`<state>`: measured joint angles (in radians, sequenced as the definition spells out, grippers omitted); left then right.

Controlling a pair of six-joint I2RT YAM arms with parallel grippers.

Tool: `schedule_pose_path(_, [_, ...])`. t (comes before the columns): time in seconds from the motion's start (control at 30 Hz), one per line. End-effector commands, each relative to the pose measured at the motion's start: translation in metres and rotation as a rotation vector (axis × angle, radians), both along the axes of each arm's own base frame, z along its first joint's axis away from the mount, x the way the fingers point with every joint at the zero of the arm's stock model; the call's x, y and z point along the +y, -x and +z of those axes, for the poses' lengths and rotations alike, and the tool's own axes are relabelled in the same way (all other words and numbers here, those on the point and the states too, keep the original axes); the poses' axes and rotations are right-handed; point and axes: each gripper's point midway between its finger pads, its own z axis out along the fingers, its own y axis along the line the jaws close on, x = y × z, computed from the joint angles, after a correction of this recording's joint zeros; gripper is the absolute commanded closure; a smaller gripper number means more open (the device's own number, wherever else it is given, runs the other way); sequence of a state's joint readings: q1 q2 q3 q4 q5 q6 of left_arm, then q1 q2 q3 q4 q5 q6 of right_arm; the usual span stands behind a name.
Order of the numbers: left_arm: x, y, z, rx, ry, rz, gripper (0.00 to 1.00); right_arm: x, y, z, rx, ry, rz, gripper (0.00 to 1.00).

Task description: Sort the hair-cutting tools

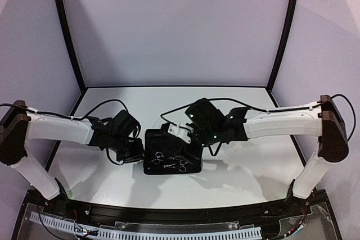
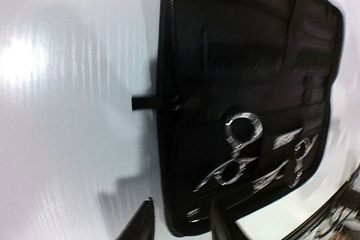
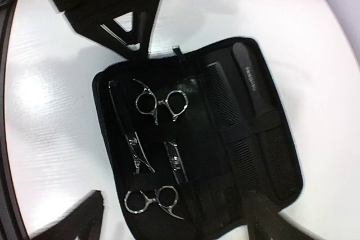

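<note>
Hair-cutting tools, two silver metal scissors [image 3: 157,105] and two slim black plastic combs [image 3: 256,91], sit in the open black zip case [image 3: 109,139], my left gripper [image 2: 180,226] and right gripper [image 3: 177,220] both spread, empty; I judge sorting done, next lifting clear.

One black zip case [image 3: 194,133] is lying open on the worktop [image 3: 50,111], carrying two silver scissors, an upper pair [image 3: 160,104] and a lower pair [image 3: 149,199], plus two black combs: a straight comb [image 3: 253,85] and a second comb [image 3: 222,102].
</note>
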<state>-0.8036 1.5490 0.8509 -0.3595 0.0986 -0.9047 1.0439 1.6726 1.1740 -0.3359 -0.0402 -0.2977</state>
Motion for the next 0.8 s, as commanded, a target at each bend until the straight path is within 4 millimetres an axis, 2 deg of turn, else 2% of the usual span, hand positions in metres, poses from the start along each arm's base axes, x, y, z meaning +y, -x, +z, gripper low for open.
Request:
schedule_pose_path(0.0, [0.003, -0.012, 0.036, -0.101, 0.000, 0.007, 0.39, -0.007, -0.022, 0.032, 0.033, -0.150, -0.155, 0.02])
schedule_pose_path(0.07, [0.007, -0.011, 0.045, -0.120, 0.006, 0.018, 0.16, -0.015, -0.035, 0.045, 0.092, -0.223, -0.221, 0.01])
schedule_pose_path(0.13, [0.013, -0.007, 0.052, -0.134, 0.017, 0.032, 0.03, -0.027, -0.051, 0.055, 0.151, -0.292, -0.295, 0.01])
schedule_pose_path(0.27, [0.030, 0.002, 0.060, -0.167, 0.044, 0.086, 0.01, -0.056, -0.088, 0.066, 0.315, -0.426, -0.456, 0.01])
schedule_pose_path(0.4, [0.051, 0.019, 0.053, -0.159, 0.073, 0.139, 0.01, -0.078, -0.122, 0.056, 0.471, -0.469, -0.516, 0.01])
schedule_pose_path(0.47, [0.055, 0.026, 0.052, -0.159, 0.107, 0.150, 0.01, -0.082, -0.134, 0.046, 0.525, -0.455, -0.513, 0.01])
schedule_pose_path(0.53, [0.057, 0.032, 0.047, -0.150, 0.136, 0.155, 0.01, -0.081, -0.143, 0.024, 0.563, -0.393, -0.499, 0.01])
schedule_pose_path(0.57, [0.057, 0.036, 0.040, -0.133, 0.146, 0.157, 0.01, -0.081, -0.147, 0.021, 0.564, -0.374, -0.490, 0.02])
schedule_pose_path(0.67, [0.053, 0.045, 0.033, -0.100, 0.201, 0.149, 0.01, -0.076, -0.160, -0.002, 0.605, -0.328, -0.484, 0.03])
schedule_pose_path(0.77, [0.050, 0.047, 0.025, -0.075, 0.229, 0.164, 0.01, -0.073, -0.171, -0.016, 0.643, -0.310, -0.488, 0.06])
